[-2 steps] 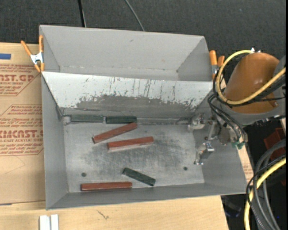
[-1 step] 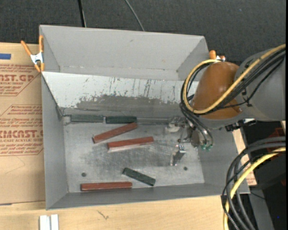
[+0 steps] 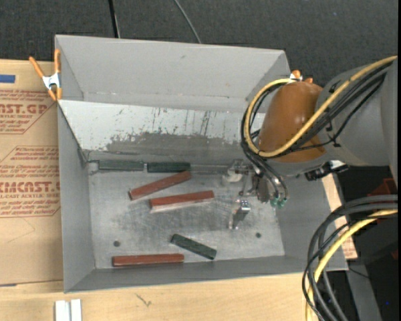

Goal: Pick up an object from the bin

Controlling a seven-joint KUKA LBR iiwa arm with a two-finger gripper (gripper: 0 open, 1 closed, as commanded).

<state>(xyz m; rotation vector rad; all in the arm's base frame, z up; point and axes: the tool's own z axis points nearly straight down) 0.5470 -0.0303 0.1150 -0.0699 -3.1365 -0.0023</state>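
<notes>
- The grey metal bin (image 3: 72, 206) takes up the middle of the frame, and six loose bars lie on its scratched floor.
- The gripper (image 3: 238, 218) hangs low at the centre right of the bin, below the arm's orange cover (image 3: 287, 122) and its looped yellow and black cables (image 3: 255, 122).
- The gripper tip is above bare floor, and I cannot tell whether it is open or closed.
- The nearest thing is the pale-edged red-brown bar (image 3: 182, 200), which lies almost level just left of the gripper with its right end near the tip.
- The tilted red-brown bar (image 3: 160, 185) lies just above that one, with its right end higher than its left.
- The short dark green bar (image 3: 194, 246) lies below and left of the gripper, slanting down to the right.
- The long red-brown bar (image 3: 148, 260) lies flat along the lower edge of the floor, at lower left.
- Two more dark green bars lie end to end against the foot of the back wall, at upper left of the floor, well apart from the gripper.
</notes>
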